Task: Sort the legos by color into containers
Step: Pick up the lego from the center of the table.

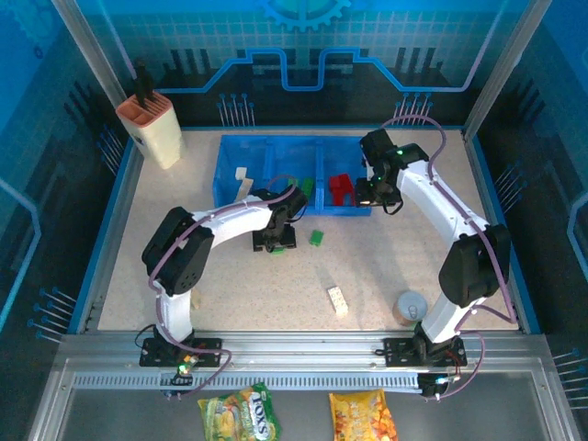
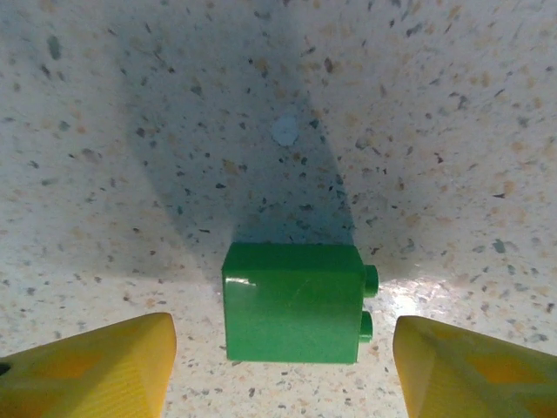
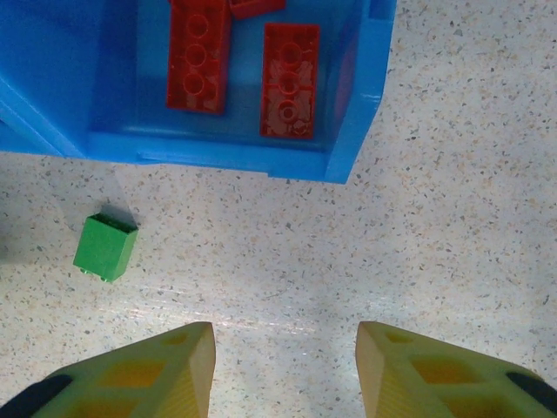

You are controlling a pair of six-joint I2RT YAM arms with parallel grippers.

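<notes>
My left gripper (image 2: pixel 283 366) hangs open just above the table, a green lego (image 2: pixel 293 302) lying between its yellow fingers (image 2: pixel 96 366) with a gap on each side. Seen from above, the left gripper (image 1: pixel 274 241) is just in front of the blue tray (image 1: pixel 241 152). A second green lego (image 1: pixel 316 238) lies to its right and appears again as the green lego (image 3: pixel 105 247) in the right wrist view. My right gripper (image 3: pixel 285 366) is open over bare table, near the tray's right compartment, which holds red legos (image 3: pixel 198 57). A cream lego (image 1: pixel 338 300) lies nearer the front.
The tray's left compartment holds cream legos (image 1: pixel 243 175) and the middle one green legos (image 1: pixel 306 186). A knife block (image 1: pixel 152 129) stands at the back left. A grey cup (image 1: pixel 411 308) sits by the right arm's base. Snack bags (image 1: pixel 241 415) lie off the table's front.
</notes>
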